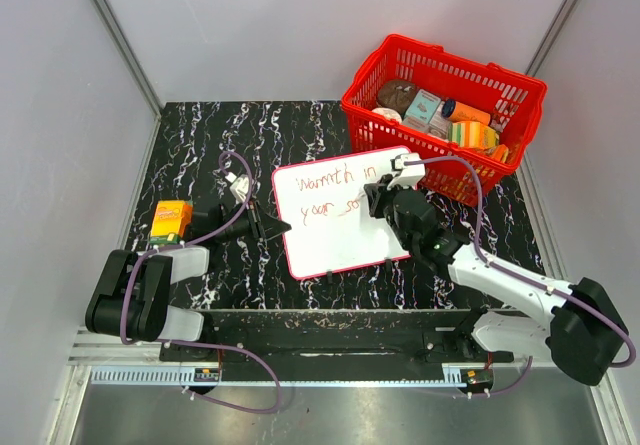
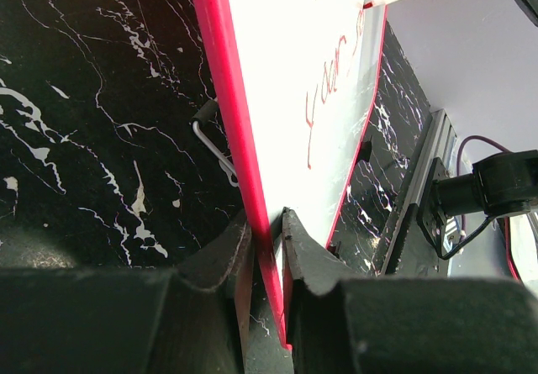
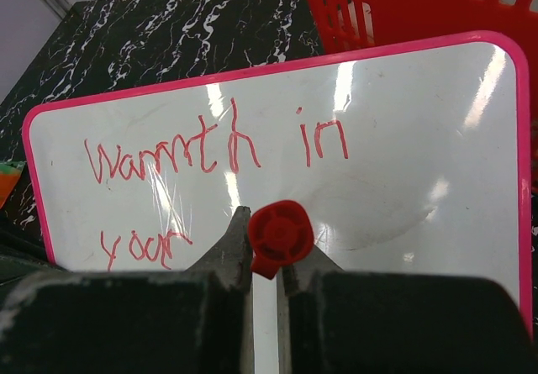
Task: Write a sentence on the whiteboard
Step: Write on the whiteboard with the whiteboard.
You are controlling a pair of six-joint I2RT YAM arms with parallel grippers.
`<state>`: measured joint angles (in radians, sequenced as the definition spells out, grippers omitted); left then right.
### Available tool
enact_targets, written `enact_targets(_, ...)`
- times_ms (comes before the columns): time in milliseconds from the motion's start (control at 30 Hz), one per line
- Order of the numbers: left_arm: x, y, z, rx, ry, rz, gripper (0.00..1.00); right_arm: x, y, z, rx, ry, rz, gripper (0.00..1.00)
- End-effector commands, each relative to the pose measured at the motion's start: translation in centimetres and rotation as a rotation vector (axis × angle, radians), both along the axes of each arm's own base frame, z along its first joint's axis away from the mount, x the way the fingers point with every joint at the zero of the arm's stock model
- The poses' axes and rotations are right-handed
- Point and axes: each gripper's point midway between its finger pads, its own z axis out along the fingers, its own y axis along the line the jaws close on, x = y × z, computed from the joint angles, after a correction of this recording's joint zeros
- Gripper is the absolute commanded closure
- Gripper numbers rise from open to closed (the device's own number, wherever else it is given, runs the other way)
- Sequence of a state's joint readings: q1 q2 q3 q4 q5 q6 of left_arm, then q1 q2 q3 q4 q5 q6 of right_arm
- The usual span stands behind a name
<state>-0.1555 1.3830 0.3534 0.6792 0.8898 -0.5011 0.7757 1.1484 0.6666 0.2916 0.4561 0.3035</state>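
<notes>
I had the left gripper (image 2: 267,227) clamped on the whiteboard (image 2: 294,46) at its nine-o'clock edge, and the right gripper (image 3: 265,252) clamped on the marker (image 3: 282,231) by the sentence (image 3: 210,151).

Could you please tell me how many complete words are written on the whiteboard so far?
3: "warmth" and "in" on the top line, "your" on the lower line. A fourth word looks begun beside it, partly hidden by the right arm.

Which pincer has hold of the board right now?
The left pincer: its fingers clamp the red-framed edge of the board, holding it steady. The right pincer grips the marker instead, not the board.
</notes>
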Motion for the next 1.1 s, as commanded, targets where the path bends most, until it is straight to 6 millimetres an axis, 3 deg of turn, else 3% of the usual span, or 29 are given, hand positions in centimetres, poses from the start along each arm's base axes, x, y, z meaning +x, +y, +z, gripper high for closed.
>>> enact_targets(0, 1.1, -0.2, 1.1, 0.031, -0.115, -0.007, 1.0, 0.4, -0.2, 2.8, 0.047, -0.063, -0.004, 1.0)
enact_targets(200, 1.1, -0.2, 1.1, 0.031, -0.115, -0.007, 1.0, -0.6, -1.7, 4.3, 0.066, -0.103, -0.03, 1.0)
enact_targets(1067, 1.1, -0.2, 1.1, 0.03, -0.113, -0.007, 1.0, 0.4, -1.9, 0.2, -0.008, -0.02, -0.06, 1.0)
